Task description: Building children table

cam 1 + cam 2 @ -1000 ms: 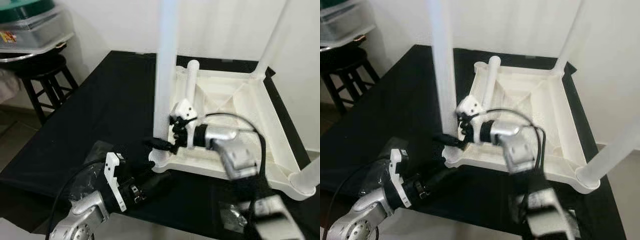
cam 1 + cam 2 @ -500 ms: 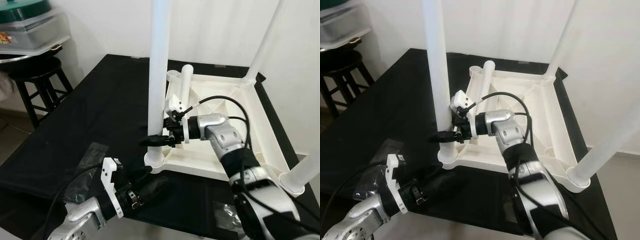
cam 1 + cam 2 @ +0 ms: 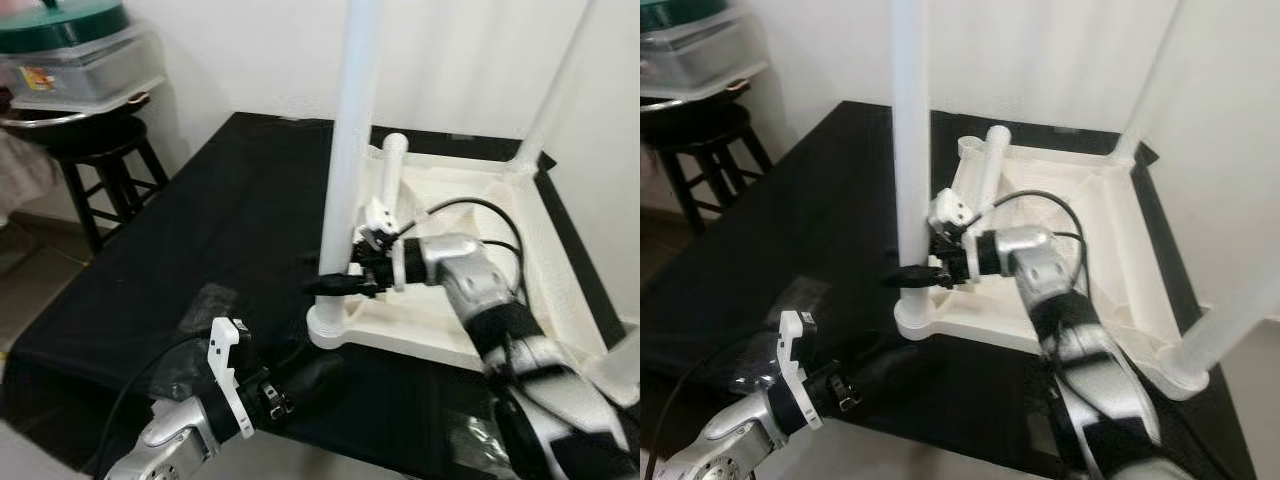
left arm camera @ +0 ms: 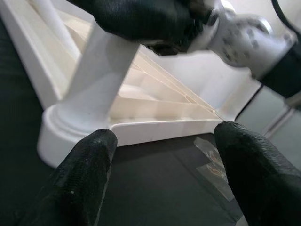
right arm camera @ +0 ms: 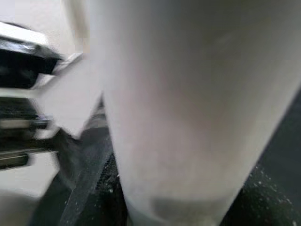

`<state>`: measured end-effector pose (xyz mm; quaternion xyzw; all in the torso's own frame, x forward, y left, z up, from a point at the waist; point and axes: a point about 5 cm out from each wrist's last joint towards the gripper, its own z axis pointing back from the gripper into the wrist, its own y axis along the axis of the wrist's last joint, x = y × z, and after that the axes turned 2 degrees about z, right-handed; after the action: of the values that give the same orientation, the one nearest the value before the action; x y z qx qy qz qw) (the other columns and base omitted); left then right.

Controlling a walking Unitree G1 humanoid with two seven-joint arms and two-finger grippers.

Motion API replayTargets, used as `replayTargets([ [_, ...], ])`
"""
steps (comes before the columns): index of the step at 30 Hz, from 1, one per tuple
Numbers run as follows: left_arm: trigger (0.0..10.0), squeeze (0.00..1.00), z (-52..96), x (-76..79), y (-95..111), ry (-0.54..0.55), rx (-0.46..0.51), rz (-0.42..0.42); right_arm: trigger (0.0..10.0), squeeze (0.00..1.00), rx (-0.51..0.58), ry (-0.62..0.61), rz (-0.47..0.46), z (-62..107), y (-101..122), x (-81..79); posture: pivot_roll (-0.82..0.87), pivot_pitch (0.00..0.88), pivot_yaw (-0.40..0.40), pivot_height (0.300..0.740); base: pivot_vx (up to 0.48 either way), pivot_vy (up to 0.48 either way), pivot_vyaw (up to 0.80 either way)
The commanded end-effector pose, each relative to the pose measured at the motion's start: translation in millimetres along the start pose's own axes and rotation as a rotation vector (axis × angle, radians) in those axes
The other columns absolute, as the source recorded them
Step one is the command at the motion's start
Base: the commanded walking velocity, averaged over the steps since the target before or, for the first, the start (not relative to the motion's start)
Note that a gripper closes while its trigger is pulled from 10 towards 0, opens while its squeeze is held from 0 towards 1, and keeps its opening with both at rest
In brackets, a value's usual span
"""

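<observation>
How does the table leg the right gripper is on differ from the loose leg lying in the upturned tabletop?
The gripped leg stands upright in the near corner socket of the tabletop; the loose leg lies tilted against the far rim, in no socket. The right gripper is closed around the upright leg near its base; nothing touches the loose leg. The upright one runs out of frame; the loose one's end is visible. Both are plain white tubes.

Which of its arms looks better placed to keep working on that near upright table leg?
Right: its end effector is at the white plastic leg, while the left end effector sits lower, apart from it.
</observation>
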<state>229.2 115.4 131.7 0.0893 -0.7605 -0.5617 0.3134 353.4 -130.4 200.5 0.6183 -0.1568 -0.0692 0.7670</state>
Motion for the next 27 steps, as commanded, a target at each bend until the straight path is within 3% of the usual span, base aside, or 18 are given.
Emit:
replayTargets([
  [1,10.0,0.0,2.2,2.5,0,-0.014,-0.006,0.008,0.0,0.0,-0.189,-0.281,-0.119,23.9,-41,3.4,-0.01,0.155,-0.034,0.74,0.0,0.0,0.0],
  [3,10.0,0.0,4.2,-0.1,3,-0.015,-0.006,0.008,0.0,0.0,-0.168,-0.826,-0.284,17.8,-61,-31.5,-0.02,0.161,-0.015,0.74,0.0,0.0,0.0],
  [4,10.0,0.0,4.2,-0.1,3,-0.015,-0.006,0.008,0.0,0.0,-0.168,-0.826,-0.284,17.8,-61,-31.5,-0.02,0.161,-0.015,0.74,0.0,0.0,0.0],
  [5,10.0,0.0,4.1,-1.2,4,-0.017,-0.006,0.008,0.0,0.0,-0.205,-0.737,-0.368,-10.1,-69,-76.8,-0.03,0.167,0.007,0.74,0.0,0.0,0.0],
  [6,10.0,0.0,4.1,-1.2,4,-0.017,-0.006,0.008,0.0,0.0,-0.205,-0.737,-0.368,-10.1,-69,-76.8,-0.03,0.167,0.007,0.74,0.0,0.0,0.0],
  [7,10.0,0.0,4.0,-3.2,5,-0.021,-0.013,0.007,0.0,0.0,-0.159,-0.734,-0.255,-17.1,-53,-83.6,-0.04,0.151,0.026,0.74,0.0,0.0,0.0],
  [9,10.0,0.0,4.0,-4.8,5,-0.023,-0.017,0.007,0.0,0.0,-0.128,-0.685,-0.29,-24.3,-49,-82.9,-0.04,0.144,0.035,0.74,0.0,0.0,0.0],
  [15,10.0,0.0,2.2,-5.4,4,-0.03,-0.027,0.01,0.0,0.0,-0.187,-0.592,-0.296,-28.6,-60,-75.1,-0.03,0.136,0.024,0.74,0.0,0.0,0.0],
  [16,10.0,0.0,2.4,-5.6,4,-0.022,-0.022,0.01,10.0,0.0,-0.206,-0.581,-0.286,-28.9,-57,-75.4,-0.01,0.134,0.015,0.74,0.0,0.0,0.0],
  [18,10.0,0.0,2.8,-5.8,5,-0.015,-0.018,0.008,10.0,0.0,-0.194,-0.561,-0.28,-29.3,-52,-74.3,-0.01,0.134,0.015,0.74,0.0,0.0,0.0],
  [19,10.0,0.0,2.8,-5.9,5,-0.01,-0.015,0.007,10.0,1.0,-0.163,-0.551,-0.301,-27.7,-43,-72.2,-0.01,0.125,0.006,0.74,0.0,0.0,0.0],
  [20,10.0,0.0,2.8,-5.9,5,-0.01,-0.015,0.007,10.0,1.0,-0.163,-0.551,-0.301,-27.7,-43,-72.2,-0.01,0.125,0.006,0.74,0.0,0.0,0.0],
  [23,10.0,0.0,0.6,-5.7,3,-0.013,-0.013,0.007,10.0,1.0,-0.032,-0.302,-0.145,-17.5,-4,-53.8,-0.01,0.116,-0.001,0.74,0.0,0.0,0.0],
  [24,10.0,0.0,0.6,-5.7,3,-0.013,-0.013,0.007,10.0,1.0,-0.032,-0.302,-0.145,-17.5,-4,-53.8,-0.01,0.116,-0.001,0.74,0.0,0.0,0.0],
  [25,10.0,0.0,-0.5,-5.4,3,-0.015,-0.013,0.008,10.0,1.0,-0.011,-0.223,-0.068,-12.8,5,-45.6,0.0,0.112,-0.007,0.74,0.0,0.0,0.0],
  [26,10.0,0.0,-1.9,-4.9,1,-0.019,-0.013,0.01,10.0,0.62,-0.003,-0.126,0.015,-7.4,12,-34.6,0.0,0.111,-0.011,0.74,0.0,0.0,0.0],
  [27,10.0,0.0,-1.9,-4.9,1,-0.019,-0.013,0.01,10.0,0.62,-0.003,-0.126,0.015,-7.4,12,-34.6,0.0,0.111,-0.011,0.74,0.0,0.0,0.0],
])
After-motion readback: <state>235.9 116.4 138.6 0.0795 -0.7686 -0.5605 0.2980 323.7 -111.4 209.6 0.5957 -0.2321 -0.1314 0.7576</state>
